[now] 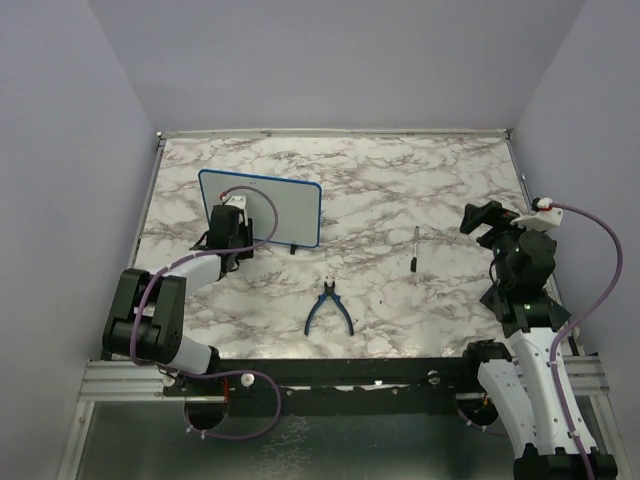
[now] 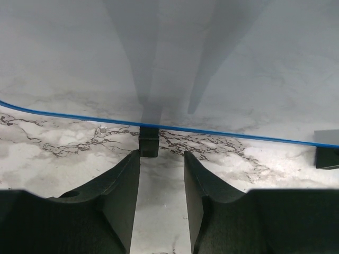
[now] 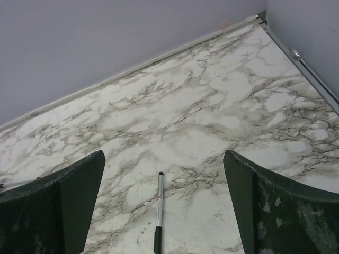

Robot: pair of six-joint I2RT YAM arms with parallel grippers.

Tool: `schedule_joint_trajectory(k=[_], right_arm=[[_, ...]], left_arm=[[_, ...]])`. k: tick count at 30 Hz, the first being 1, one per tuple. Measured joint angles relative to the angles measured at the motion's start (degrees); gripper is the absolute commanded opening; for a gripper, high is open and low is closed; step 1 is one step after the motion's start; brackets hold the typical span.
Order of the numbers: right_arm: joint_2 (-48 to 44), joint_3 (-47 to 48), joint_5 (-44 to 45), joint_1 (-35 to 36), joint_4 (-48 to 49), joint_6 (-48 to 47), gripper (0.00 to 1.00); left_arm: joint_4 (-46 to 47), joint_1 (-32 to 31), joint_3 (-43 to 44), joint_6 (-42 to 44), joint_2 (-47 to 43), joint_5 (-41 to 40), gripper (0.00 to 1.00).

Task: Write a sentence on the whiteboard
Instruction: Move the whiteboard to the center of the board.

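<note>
The left gripper (image 2: 161, 159) is narrowed to a slim gap with nothing between its 2 fingers. It sits low over the counter (image 2: 63, 143), nose-on to the bottom edge of the whiteboard (image 2: 169, 53). Just ahead of the fingertips, in line with the gap, is 1 of the board's black feet (image 2: 149, 142); whether the tips touch it I cannot tell. My reading is that this arm is placed there to brace the board so it does not slide under a pen.

The board stands on the left half of the counter, toward the back, tilted on its feet with its white face toward the arms. No writing shows on it, so the task looks barely begun. Another foot (image 2: 327, 153) shows farther right along the blue frame.

The right gripper (image 3: 164, 159) is spread wide and empty, held well to the right of the marker (image 3: 158, 211). The marker lies flat on the counter right of centre, well apart from the board.

Blue-handled pliers (image 1: 328, 308) lie between the 2 arms near the front. They sit near the route from marker to board and are the only likely obstacle.
</note>
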Motion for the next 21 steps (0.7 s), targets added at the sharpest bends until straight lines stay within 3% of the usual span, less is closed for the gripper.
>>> schedule_joint_trajectory(k=[16,21], right_arm=[[-0.31,-0.11,-0.35,0.00,0.00,0.00,0.98],[-0.31,-0.11,-0.35,0.00,0.00,-0.02,0.98]], left_arm=[[-0.11,-8.24,0.52,2.12,-0.37,-1.36,0.39],[-1.09,-8.20,0.63,0.59,-0.35,-3.80,0.38]])
